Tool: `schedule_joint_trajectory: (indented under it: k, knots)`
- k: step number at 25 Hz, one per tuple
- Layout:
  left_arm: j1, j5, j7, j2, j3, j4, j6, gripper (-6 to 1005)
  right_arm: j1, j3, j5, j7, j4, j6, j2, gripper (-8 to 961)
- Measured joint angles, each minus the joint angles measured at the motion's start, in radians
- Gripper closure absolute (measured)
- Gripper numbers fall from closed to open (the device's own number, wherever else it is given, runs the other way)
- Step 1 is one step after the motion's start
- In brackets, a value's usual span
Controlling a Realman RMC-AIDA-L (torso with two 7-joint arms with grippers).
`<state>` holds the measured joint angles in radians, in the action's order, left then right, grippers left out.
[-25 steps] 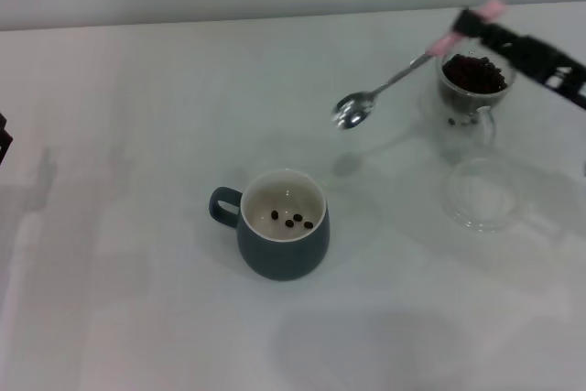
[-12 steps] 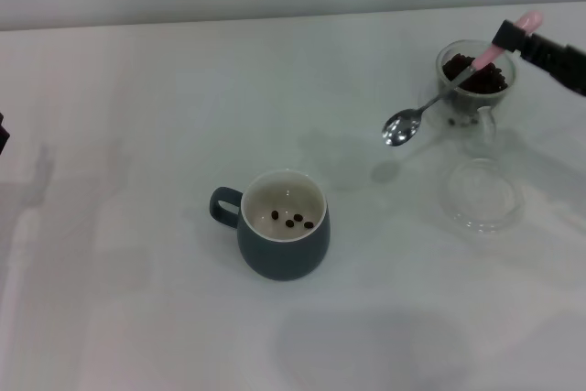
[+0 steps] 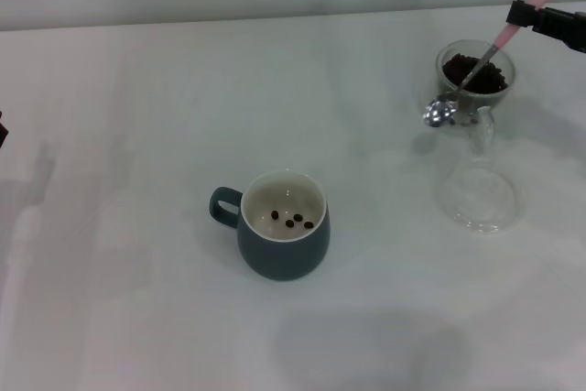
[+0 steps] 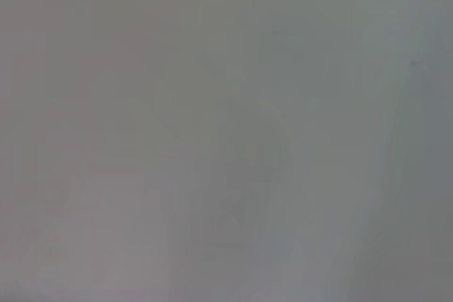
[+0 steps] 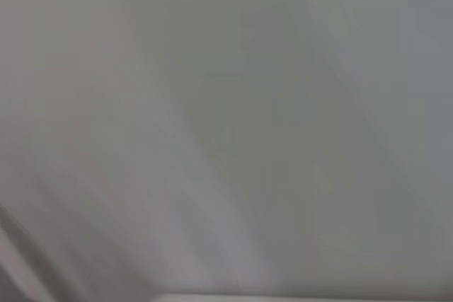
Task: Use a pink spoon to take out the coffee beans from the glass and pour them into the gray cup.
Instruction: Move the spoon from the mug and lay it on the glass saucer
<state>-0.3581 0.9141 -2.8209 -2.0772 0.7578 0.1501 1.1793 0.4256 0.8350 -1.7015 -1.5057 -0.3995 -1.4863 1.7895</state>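
In the head view my right gripper (image 3: 524, 14) is at the far right, shut on the pink handle end of the pink spoon (image 3: 476, 69). The spoon slants down across the glass (image 3: 474, 80), its empty silver bowl hanging just outside the glass rim on the side nearer the table's middle. The glass holds a heap of dark coffee beans (image 3: 474, 71). The gray cup (image 3: 282, 237) stands at the centre with several beans on its cream bottom. A sliver of my left arm shows at the left edge; its gripper is out of view. Both wrist views show only blank grey.
A shallow clear glass dish (image 3: 477, 195) lies on the white table (image 3: 137, 135) just in front of the glass. The table's far edge meets a pale wall behind the glass.
My right gripper has carried the empty spoon rightward from above the table's middle to the glass, and the spoon now hangs steeper. The gray cup and its beans have not moved.
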Motion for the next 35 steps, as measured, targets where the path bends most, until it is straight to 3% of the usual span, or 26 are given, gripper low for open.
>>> schedule_joint_trajectory:
  k: [7, 15, 18, 35]
  knots:
    - [-0.002, 0.0, 0.0, 0.0, 0.012, 0.0, 0.002, 194, 0.045, -0.002, 0.109, 0.036, -0.004, 0.054, -0.033, 809]
    - [-0.005, 0.0, 0.0, 0.0, 0.012, 0.0, 0.002, 195, 0.034, 0.001, 0.12, 0.053, 0.0, -0.001, -0.098, 809]
    - [-0.007, 0.0, 0.0, 0.0, 0.012, 0.0, 0.002, 195, 0.026, 0.0, 0.16, 0.056, 0.001, -0.016, -0.107, 808]
    - [-0.008, 0.0, 0.0, -0.001, 0.012, 0.0, 0.002, 195, 0.015, -0.001, 0.336, 0.04, -0.032, 0.074, -0.037, 809]
